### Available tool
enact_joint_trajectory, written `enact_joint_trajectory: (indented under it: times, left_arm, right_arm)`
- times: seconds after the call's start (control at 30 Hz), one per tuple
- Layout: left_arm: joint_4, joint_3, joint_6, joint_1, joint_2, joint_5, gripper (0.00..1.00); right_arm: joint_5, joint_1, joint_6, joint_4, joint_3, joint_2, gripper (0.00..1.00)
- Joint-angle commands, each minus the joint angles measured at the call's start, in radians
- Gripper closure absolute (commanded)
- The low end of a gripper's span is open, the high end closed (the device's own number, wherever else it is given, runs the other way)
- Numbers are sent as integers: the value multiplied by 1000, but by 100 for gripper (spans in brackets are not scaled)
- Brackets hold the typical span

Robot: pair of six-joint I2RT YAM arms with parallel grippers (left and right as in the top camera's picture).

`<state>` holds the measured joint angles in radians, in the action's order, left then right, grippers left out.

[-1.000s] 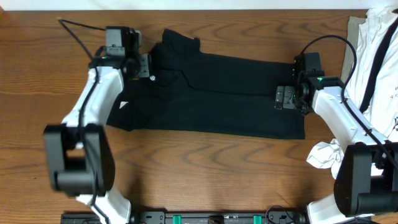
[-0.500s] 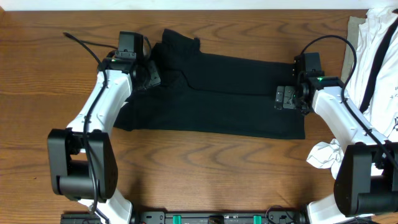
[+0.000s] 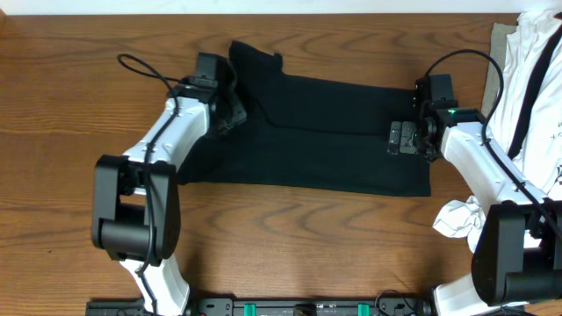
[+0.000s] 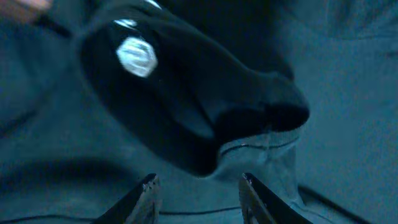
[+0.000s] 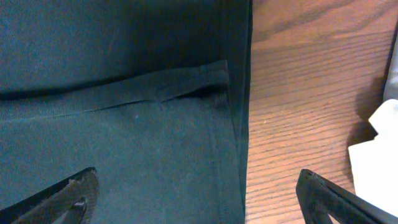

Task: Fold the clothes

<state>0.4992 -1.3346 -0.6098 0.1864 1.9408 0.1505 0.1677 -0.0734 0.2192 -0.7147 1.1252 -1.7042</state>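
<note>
**Overhead.** The black soft-fabric garment [image 3: 325, 132] lies spread flat across the middle of the brown wooden table [image 3: 53, 132]. Its long axis runs left to right, and a collar-like lobe points to the far edge. The left gripper [image 3: 230, 112] sits over the garment's left part. The right gripper [image 3: 397, 138] rests at its right edge. A pile of white garments with black straps [image 3: 536, 70] lies at the table's right edge, and a crumpled white cloth [image 3: 457, 218] lies near the right arm, both clear of the black cloth.

**Left wrist.** This view shows a raised, rounded fold of the dark fabric bearing a small white logo [image 4: 135, 57]. It sits just beyond the fingertips [image 4: 149, 185], which stand partly apart. They do not pinch the fold.

**Right wrist.** The jaws are spread wide and hold nothing. Between them lie the stitched hem [image 5: 124, 93] and side edge of the garment, with bare wood to the right.
</note>
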Motion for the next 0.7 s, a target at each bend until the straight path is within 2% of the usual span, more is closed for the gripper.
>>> enact_joint_trajectory:
  times: [0.0,0.13,0.47,0.67]
  left_arm:
    - [-15,5,-56,1,21,-40,57]
    - [-19,5,-103,1,23,-85,61]
    - [-31,5,-220,2,55,-84,62]
    - [-46,5,-224,-1,83,-95,64]
  right_arm:
    - [0,1,1,0,10,7,1]
    - [0,1,1,0,10,7,1]
    - [0,1,1,0,10,7,1]
    - [0,1,1,0,10,7,1]
